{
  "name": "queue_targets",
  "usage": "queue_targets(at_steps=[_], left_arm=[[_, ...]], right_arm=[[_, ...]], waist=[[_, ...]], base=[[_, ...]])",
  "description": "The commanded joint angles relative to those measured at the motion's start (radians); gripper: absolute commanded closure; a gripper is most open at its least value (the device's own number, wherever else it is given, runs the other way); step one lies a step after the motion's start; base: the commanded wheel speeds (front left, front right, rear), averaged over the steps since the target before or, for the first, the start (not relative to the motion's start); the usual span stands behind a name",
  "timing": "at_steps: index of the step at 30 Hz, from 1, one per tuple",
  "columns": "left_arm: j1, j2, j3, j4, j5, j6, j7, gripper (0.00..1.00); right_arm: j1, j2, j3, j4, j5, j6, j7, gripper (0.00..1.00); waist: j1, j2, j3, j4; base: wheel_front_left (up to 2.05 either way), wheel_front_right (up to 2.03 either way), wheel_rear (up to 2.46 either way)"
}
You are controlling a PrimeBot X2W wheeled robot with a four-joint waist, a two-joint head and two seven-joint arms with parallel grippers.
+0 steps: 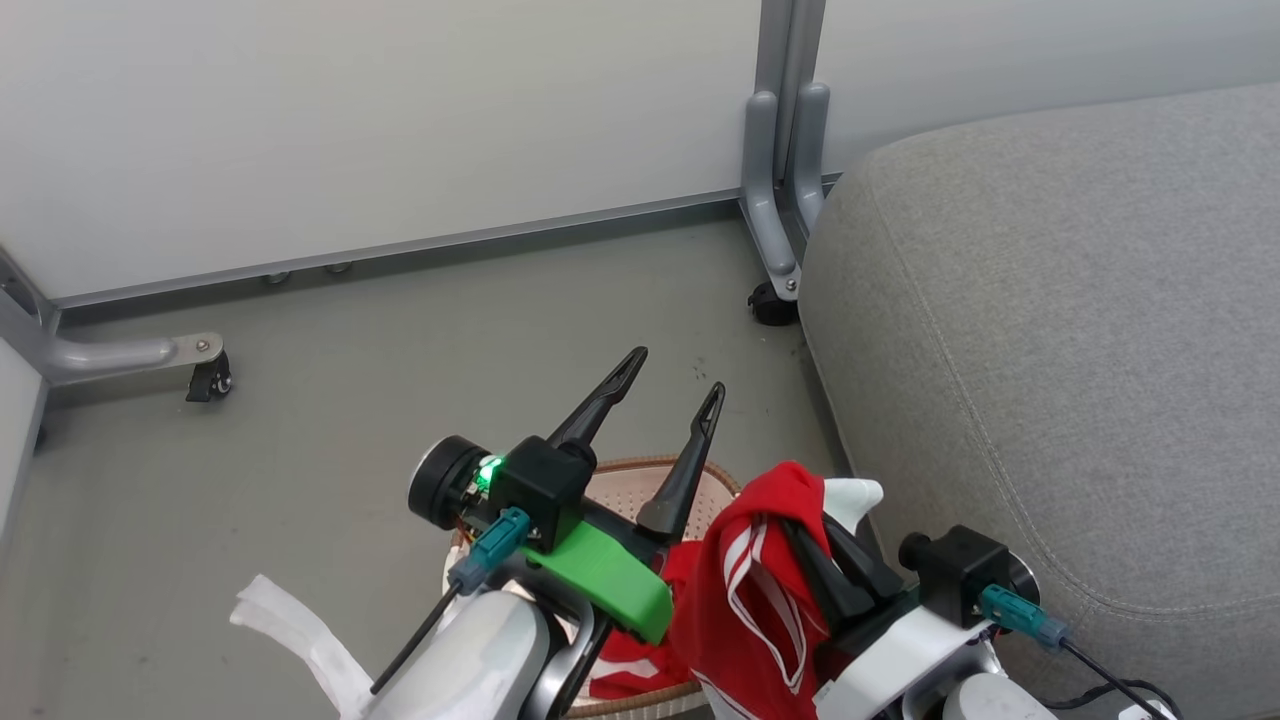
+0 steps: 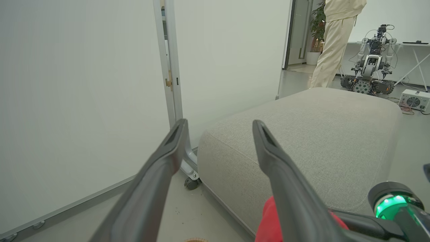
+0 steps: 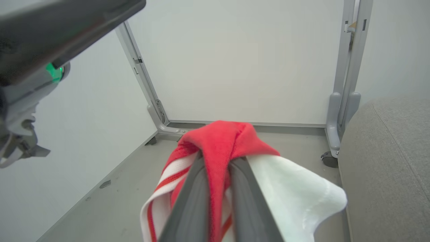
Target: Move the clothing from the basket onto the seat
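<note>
My right gripper (image 1: 800,520) is shut on the clothing (image 1: 760,580), a red garment with white stripes, and holds it above the basket (image 1: 640,466) beside the seat (image 1: 1080,350). In the right wrist view the red fabric (image 3: 218,137) bunches over my right gripper (image 3: 220,161), and a white panel (image 3: 295,195) hangs to the right. More red fabric (image 1: 630,672) lies in the basket. My left gripper (image 1: 675,375) stands open and empty above the basket's far rim. The left wrist view shows my left gripper (image 2: 219,122) pointing at the seat (image 2: 302,134).
White partition panels on grey castor legs (image 1: 775,285) stand behind the basket, with another castor (image 1: 210,380) at the left. A white strip (image 1: 290,630) sticks out from my left arm at the lower left. Beyond the seat are a person (image 2: 336,33) and another robot (image 2: 369,64).
</note>
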Motion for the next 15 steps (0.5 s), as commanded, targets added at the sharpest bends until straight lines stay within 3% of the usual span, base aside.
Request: queue_targets(at_steps=[1,15], left_arm=[[0.004,0.005,0.001,0.003,-0.007,0.007,-0.004,0.0],[0.044,0.035,0.011,0.011,0.001,0.028,-0.044,0.0]], right_arm=[[0.01,-0.002,-0.001,-0.006,-0.008,0.0,-0.003,1.0],[0.026,-0.035,-0.076,-0.08,-0.047,0.0,-0.003,1.0]], waist=[[0.0,-0.0001,-0.002,-0.003],[0.0,-0.0001,0.004,-0.122]], base=[[0.0,0.0,0.0],[0.0,0.0,0.0]])
